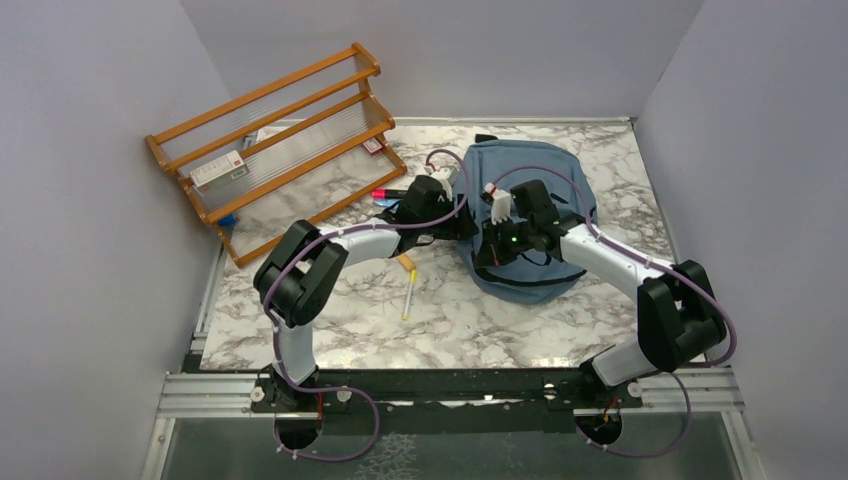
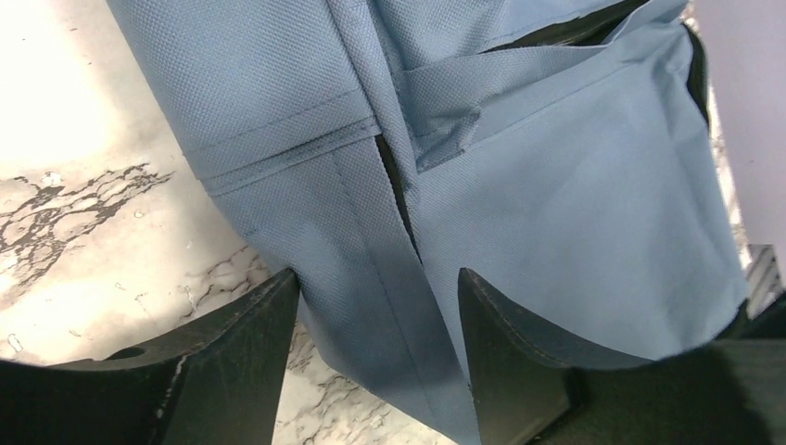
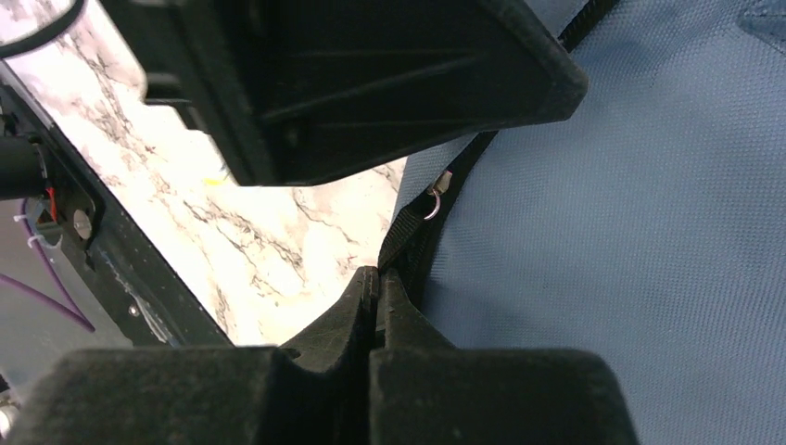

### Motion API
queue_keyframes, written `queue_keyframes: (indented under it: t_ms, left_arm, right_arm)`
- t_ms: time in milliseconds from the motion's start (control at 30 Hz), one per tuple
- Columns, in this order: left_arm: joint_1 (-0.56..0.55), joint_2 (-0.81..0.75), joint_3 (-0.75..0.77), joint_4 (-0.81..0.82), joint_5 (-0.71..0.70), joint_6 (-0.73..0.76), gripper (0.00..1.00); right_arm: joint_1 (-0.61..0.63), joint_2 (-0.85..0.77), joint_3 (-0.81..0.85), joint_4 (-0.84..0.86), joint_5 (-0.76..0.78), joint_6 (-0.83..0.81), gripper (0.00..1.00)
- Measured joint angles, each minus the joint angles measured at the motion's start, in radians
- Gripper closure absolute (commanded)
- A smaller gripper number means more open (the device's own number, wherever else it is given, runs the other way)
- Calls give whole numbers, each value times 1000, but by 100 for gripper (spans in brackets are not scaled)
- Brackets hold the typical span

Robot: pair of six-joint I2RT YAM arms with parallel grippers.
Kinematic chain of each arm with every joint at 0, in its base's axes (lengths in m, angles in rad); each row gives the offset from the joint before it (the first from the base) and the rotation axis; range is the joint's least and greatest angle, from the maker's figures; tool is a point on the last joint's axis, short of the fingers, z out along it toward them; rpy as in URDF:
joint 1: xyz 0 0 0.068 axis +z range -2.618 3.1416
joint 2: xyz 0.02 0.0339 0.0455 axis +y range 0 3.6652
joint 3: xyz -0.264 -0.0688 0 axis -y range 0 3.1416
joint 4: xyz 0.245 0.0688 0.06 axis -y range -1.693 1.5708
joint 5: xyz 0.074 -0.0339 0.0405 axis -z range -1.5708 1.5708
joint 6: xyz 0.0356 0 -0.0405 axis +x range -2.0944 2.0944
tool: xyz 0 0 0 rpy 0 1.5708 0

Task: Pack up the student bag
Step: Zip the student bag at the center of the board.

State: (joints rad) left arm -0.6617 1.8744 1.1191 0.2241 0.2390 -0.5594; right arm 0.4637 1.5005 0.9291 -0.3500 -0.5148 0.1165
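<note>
The student bag is a dusty-blue backpack lying flat on the marble table, right of centre. My left gripper is at its left side. In the left wrist view it is open, and a blue fabric strap of the bag runs between the two fingers. My right gripper is over the bag's near left part. In the right wrist view it is shut, with its tips against the black zipper band, just below a small metal zipper hook. Whether the band is pinched does not show.
A wooden tiered rack lies tilted at the back left with a white box on it. A yellow pen, a small orange piece and a red marker lie left of the bag. Grey walls enclose the table.
</note>
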Motion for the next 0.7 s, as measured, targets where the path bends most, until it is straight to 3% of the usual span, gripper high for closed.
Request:
queue_keyframes:
  t_ms: [133, 533, 700]
  left_arm:
    - [-18, 12, 20, -30, -29, 24, 46]
    - [-46, 58, 104, -113, -49, 97, 99]
    - [-40, 72, 159, -166, -42, 125, 100]
  right_arm:
    - [0, -11, -3, 5, -4, 7, 99]
    - [0, -16, -7, -15, -14, 2, 99]
    - [0, -20, -2, -65, -20, -14, 99]
